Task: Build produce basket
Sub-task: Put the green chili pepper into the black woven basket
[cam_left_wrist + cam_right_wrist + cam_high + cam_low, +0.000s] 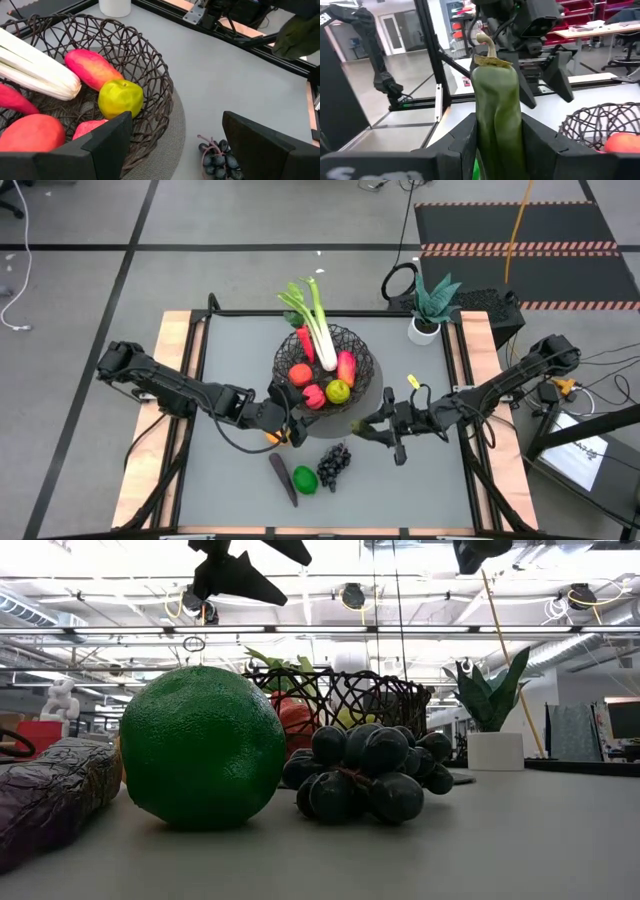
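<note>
Already the basket (326, 364) is well stocked: it sits toward the far middle of the table (420, 480), holding a leek (318, 325), a red fruit (300, 374), a yellow-green fruit (338, 391) and several red or pink pieces I cannot name with confidence. Still out on the near part of the table are the eggplant (282, 479), the green fruit (305, 479) and the dark grapes (334, 463), lying close together in a row. So I judge the job past halfway, with those three and an orange fruit left plus whatever is in hand.

The right gripper (372, 429) hangs just right of the basket and clamps a long green vegetable (497, 117) between its fingers (a cucumber or pepper, stem end away from the wrist); that piece looks next for the basket. The left gripper (285, 428) hovers at the basket's near-left rim with its fingers spread and nothing between them.

Room is tight between the two grippers, since both crowd the basket's near side. The basket's rim and the leek leaning out over its far edge are the things to clear. A potted plant (430, 308) stands at the far right corner, well apart. The table's left and right margins lie open.
</note>
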{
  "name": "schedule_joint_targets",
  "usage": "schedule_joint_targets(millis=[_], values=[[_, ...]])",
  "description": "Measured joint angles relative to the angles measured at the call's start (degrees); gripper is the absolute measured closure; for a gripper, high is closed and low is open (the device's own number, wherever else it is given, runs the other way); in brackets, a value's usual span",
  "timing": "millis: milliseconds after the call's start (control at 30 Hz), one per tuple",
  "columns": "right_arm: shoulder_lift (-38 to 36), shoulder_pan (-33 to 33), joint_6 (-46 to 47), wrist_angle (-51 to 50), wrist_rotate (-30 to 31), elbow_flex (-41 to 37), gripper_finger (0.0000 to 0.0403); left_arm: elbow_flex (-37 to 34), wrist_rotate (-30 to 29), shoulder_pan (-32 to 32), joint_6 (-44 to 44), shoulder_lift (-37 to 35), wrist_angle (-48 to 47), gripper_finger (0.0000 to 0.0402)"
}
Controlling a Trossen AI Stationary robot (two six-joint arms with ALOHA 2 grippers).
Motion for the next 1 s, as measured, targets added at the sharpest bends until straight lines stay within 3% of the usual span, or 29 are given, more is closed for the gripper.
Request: schedule_joint_targets(millis=[167, 300, 500, 633, 800, 1000], values=[[0.0, -2.3, -2.8, 2.4, 8.1, 0.0, 0.028, 0.0, 0.0, 0.0, -2.4, 0.0, 1.4, 0.0092], [1.8, -6.9, -7.8, 10.7, 14.9, 0.0, 0.028, 0.0, 0.0, 0.0, -1.8, -0.4, 2.2, 0.0092], [10.1, -17.5, -9.9, 28.2, 12.9, 0.0, 0.028, 0.0, 0.0, -0.1, -1.7, -0.4, 2.2, 0.0092], [18.1, -24.7, -6.3, 36.3, 12.9, 0.0, 0.028, 0.0, 0.0, -0.3, -1.7, -0.4, 2.2, 0.0092], [27.9, -32.1, 1.2, 38.1, 12.2, 1.0, 0.028, 0.0, 0.0, -0.9, -1.0, -0.4, 2.1, 0.0092], [34.2, -35.6, 6.7, 38.2, 4.3, 2.1, 0.0276, 0.0, 0.0, -1.3, -0.8, -0.4, 2.0, 0.0092]])
